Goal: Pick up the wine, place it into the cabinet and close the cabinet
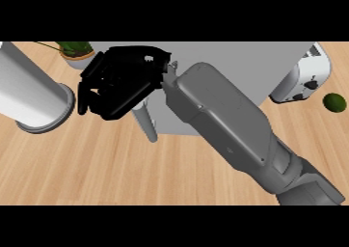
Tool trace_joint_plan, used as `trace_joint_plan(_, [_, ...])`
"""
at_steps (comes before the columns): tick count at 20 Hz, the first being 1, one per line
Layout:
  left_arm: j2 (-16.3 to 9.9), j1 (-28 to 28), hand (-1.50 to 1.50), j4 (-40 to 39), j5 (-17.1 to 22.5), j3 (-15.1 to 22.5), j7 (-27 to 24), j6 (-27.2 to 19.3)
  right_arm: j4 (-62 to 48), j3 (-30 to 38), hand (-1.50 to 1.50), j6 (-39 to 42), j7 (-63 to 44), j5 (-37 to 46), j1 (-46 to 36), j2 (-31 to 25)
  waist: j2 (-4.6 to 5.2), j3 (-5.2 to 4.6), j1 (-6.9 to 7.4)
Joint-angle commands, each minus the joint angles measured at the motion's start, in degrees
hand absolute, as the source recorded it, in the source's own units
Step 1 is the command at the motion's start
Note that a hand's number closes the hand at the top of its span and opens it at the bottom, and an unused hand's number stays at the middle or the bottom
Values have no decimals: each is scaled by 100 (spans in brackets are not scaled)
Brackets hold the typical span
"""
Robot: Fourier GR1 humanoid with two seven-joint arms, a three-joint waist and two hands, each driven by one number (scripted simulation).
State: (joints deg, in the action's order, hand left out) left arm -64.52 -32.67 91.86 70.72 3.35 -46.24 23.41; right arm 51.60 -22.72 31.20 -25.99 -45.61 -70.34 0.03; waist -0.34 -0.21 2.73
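Observation:
No wine bottle shows anywhere in the head view. The grey cabinet (227, 55) stands at the back middle of the wooden counter. My right forearm crosses the view from the lower right, and my right hand (120, 79) lies over the cabinet's left front corner. Its fingers point down and to the left, only slightly bent, with nothing seen between them. A slim pale grey bar (147, 124), either the cabinet door on edge or its handle, sticks out toward me from under the hand. My left hand is out of sight.
A tall white cylinder (28, 89) stands at the left, close to the hand. A potted plant (76, 50) sits behind it. A white toaster (305, 77) and a green fruit (334, 102) lie right of the cabinet.

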Motion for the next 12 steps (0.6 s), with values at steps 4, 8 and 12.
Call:
trace_joint_plan(4, [78, -112, -150, 4, 108, -296, 93, 456, -982, 610, 150, 309, 190, -225, -123, -287, 80, 19, -15])
trace_joint_plan(8, [162, -60, -150, 37, 40, -353, 192, 339, -1034, 613, 150, -2, 661, 78, -74, -454, 77, 20, -42])
trace_joint_plan(12, [245, 64, -150, -90, 22, -360, 263, 290, -1130, 557, 150, -379, 1117, 309, -256, -873, 132, 2, -102])
